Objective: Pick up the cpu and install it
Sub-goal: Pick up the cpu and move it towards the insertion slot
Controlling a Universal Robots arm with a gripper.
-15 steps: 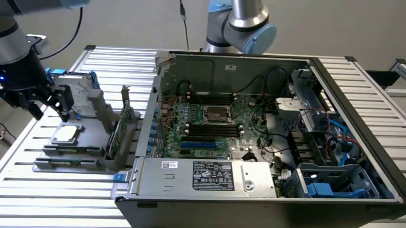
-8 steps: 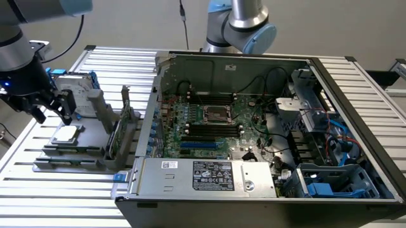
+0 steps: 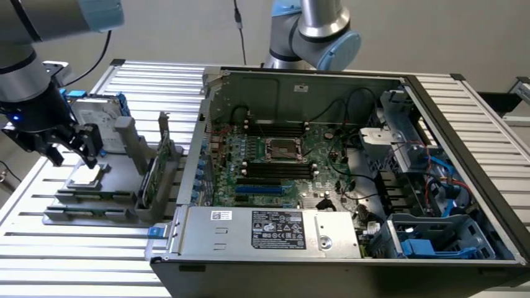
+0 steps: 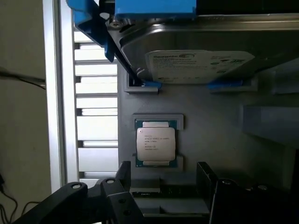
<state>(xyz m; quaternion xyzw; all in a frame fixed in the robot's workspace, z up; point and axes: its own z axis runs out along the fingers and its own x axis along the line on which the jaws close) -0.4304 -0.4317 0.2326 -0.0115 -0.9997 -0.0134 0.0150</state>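
Silver-grey arm (image 3: 319, 22), light-blue joint caps (image 3: 346, 45); black claw (image 3: 73, 158), blue wrist light (image 3: 17, 117).

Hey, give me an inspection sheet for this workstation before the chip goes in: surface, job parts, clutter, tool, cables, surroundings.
Surface: slatted metal table, carrying a gray fixture and an open computer case.
Job's things: cpu lying flat in its fixture recess; socket on the case's motherboard.
Clutter: hard drive with blue brackets, upright beside the cpu.
Tool: open, over the cpu, holding nothing.
Cables: black cables across the motherboard.
Surroundings: second robot arm beyond the case.
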